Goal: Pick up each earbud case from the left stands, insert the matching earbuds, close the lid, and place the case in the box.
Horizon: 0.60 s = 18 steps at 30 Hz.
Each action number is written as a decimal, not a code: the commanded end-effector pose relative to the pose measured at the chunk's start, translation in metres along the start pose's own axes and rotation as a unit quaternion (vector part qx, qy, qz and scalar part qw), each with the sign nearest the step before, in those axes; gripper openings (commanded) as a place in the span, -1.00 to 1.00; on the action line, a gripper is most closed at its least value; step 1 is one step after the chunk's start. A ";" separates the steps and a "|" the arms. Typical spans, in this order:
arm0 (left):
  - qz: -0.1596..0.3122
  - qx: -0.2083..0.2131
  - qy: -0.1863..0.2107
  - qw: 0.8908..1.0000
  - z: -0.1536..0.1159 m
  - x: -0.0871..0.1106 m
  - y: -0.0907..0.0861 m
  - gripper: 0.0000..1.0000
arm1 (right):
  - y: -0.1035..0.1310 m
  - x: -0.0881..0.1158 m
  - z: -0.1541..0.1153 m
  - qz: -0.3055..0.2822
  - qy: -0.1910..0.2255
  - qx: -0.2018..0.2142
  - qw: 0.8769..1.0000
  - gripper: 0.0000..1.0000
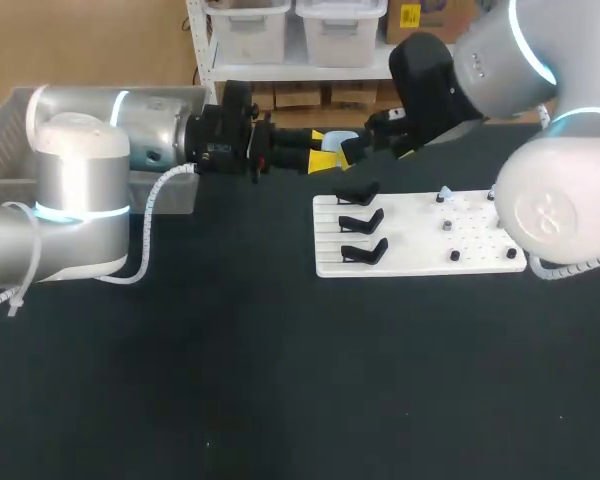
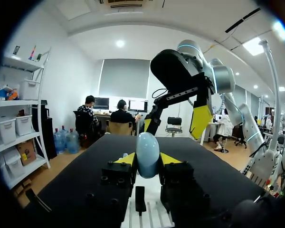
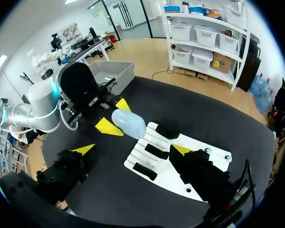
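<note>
A pale blue earbud case (image 1: 342, 138) hangs in the air behind the white board (image 1: 420, 262), and my left gripper (image 1: 325, 150) is shut on it. In the left wrist view the case (image 2: 147, 154) stands upright between the yellow tips, lid closed. My right gripper (image 1: 380, 140) is open right beside the case, its wide-spread fingers (image 2: 201, 121) just ahead of it. From the right wrist view the case (image 3: 128, 123) lies ahead of my open right gripper (image 3: 133, 149). Three black stands (image 1: 362, 220) on the board's left part are bare. Small earbuds (image 1: 447, 225) sit on its right part.
A grey box (image 1: 10, 130) stands at the table's far left rear, behind my left arm; it shows as the grey box (image 3: 111, 71) in the right wrist view. The black tabletop (image 1: 280, 380) stretches in front of the board.
</note>
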<state>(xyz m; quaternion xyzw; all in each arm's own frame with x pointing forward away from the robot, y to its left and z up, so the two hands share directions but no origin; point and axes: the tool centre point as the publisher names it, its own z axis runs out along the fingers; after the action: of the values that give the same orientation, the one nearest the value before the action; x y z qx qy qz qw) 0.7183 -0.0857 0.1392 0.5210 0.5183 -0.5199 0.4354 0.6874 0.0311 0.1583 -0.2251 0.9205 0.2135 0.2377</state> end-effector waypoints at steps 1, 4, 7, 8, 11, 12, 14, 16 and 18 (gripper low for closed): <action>0.001 -0.003 -0.001 1.000 0.000 0.001 -0.002 -1.00 | -0.003 -0.006 0.008 0.002 0.005 0.003 1.000 1.00; 0.001 -0.003 -0.001 1.000 0.000 0.001 -0.002 -1.00 | -0.005 -0.007 0.011 0.003 0.010 0.005 1.000 1.00; 0.001 -0.003 -0.001 1.000 0.000 0.001 -0.002 -1.00 | -0.008 -0.008 0.013 0.004 0.011 0.006 1.000 1.00; 0.001 -0.003 -0.001 1.000 0.000 0.001 -0.002 -1.00 | -0.008 -0.008 0.014 0.005 0.012 0.007 1.000 1.00; 0.001 -0.003 -0.001 1.000 0.000 0.001 -0.002 -1.00 | -0.011 -0.009 0.016 0.007 0.012 0.009 1.000 1.00; 0.001 -0.003 -0.001 1.000 0.000 0.001 -0.002 -1.00 | -0.011 -0.010 0.016 0.007 0.012 0.009 1.000 1.00; 0.001 -0.003 -0.001 1.000 0.000 0.001 -0.002 -1.00 | -0.012 -0.011 0.017 0.008 0.013 0.010 1.000 1.00; 0.001 -0.003 -0.001 1.000 0.000 0.001 -0.002 -1.00 | -0.013 -0.011 0.018 0.009 0.013 0.011 1.000 1.00; 0.001 -0.003 -0.001 1.000 0.000 0.001 -0.002 -1.00 | -0.013 -0.012 0.019 0.010 0.013 0.012 1.000 1.00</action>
<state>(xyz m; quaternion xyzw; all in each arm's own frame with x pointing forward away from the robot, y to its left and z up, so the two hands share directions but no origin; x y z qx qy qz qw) 0.7184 -0.0857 0.1392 0.5210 0.5183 -0.5199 0.4355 0.7083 0.0320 0.1462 -0.2176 0.9272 0.2040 0.2264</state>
